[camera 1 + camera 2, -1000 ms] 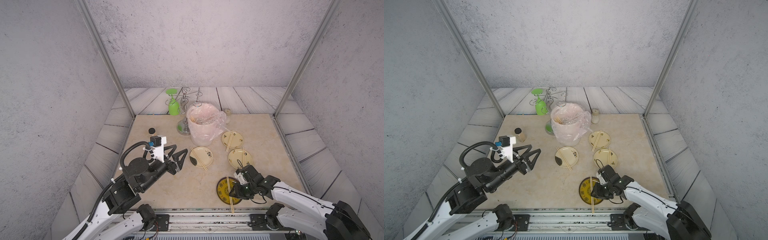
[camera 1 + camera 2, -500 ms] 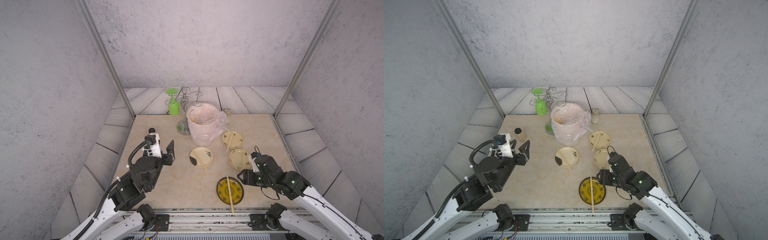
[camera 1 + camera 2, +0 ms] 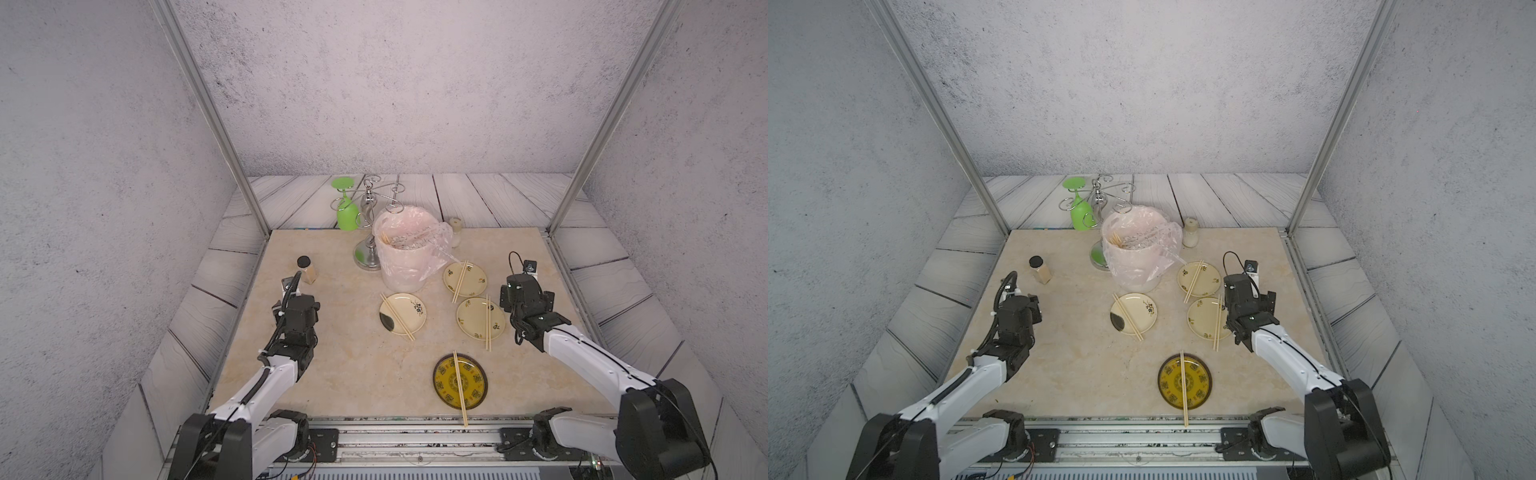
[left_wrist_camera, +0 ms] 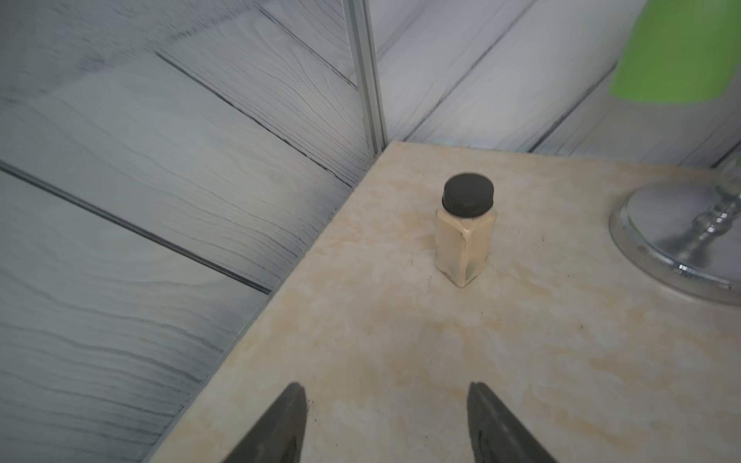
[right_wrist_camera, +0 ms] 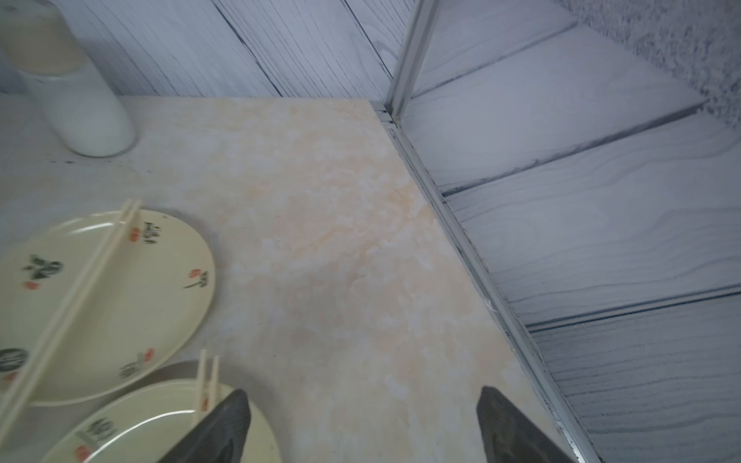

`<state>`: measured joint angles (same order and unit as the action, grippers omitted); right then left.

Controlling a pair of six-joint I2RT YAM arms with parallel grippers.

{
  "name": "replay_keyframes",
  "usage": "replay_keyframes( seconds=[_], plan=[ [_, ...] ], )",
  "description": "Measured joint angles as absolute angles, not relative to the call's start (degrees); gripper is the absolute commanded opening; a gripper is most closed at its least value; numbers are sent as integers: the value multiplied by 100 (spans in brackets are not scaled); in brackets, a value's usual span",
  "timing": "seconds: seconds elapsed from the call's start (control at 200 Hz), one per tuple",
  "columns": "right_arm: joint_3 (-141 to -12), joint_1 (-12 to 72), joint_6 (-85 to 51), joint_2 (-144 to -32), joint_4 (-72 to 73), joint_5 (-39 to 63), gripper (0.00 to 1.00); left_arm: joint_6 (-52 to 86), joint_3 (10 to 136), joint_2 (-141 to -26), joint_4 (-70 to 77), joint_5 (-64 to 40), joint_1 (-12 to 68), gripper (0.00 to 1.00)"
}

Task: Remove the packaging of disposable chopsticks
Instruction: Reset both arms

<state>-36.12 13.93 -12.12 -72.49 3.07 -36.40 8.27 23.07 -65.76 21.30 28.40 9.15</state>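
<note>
Disposable chopsticks (image 3: 459, 386) lie bare in pairs across four plates: one cream plate at the table's middle, two more right of it, and a yellow plate (image 3: 476, 382) by the front edge, its pair overhanging that edge. Printed packaging (image 3: 409, 240) sits in the bag-lined bucket (image 3: 399, 272) toward the back edge. I see my left gripper (image 4: 385, 391) near the left edge, fingers wide and empty, facing a black-capped jar (image 4: 465, 236). My right gripper (image 5: 363, 395), near the right edge, is spread wide, holding nothing.
</note>
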Motion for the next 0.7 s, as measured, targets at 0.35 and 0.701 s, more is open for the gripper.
replay_keyframes(
  seconds=[0.35,0.701],
  plan=[
    [-2646,766,-10,-8291,3267,-1643,91,56,1962,-8256,4622,506,143,70],
    [-2359,82,-414,-8731,4338,-1098,99,351,2392,-8858,4838,825,34,99]
  ],
)
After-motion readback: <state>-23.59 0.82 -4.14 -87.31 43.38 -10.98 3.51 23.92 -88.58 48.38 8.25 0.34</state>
